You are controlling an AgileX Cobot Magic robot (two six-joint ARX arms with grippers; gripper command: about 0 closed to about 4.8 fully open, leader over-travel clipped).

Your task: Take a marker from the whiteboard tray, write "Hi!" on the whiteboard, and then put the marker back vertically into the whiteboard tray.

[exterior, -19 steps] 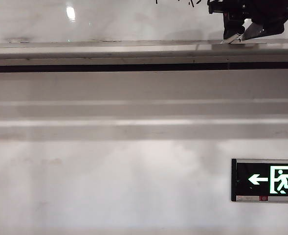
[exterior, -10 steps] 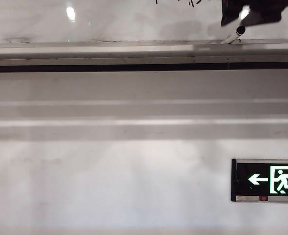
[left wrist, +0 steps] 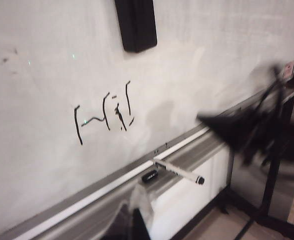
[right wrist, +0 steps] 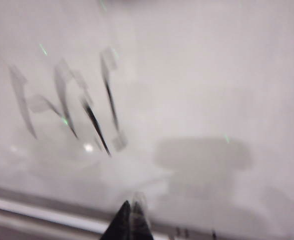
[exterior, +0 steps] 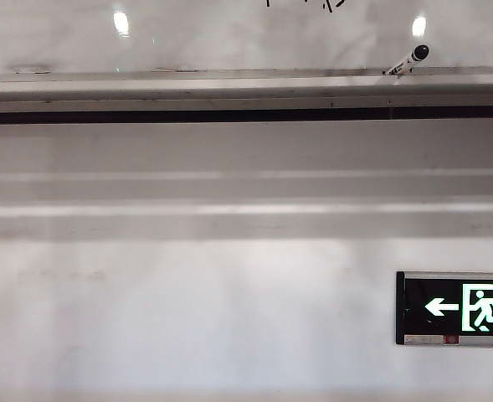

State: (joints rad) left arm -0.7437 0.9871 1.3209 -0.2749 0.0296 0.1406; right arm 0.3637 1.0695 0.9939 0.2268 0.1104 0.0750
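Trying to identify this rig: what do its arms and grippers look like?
The right gripper has black fingertips tapering to a point, one with a pale edge. The left gripper shows a black part beside a pale, translucent one. The right arm is a black, blurred shape; no markings or cables are readable.

Exterior low, frontal; wrists oblique, nearer; share whiteboard tray point(exterior: 187, 84).
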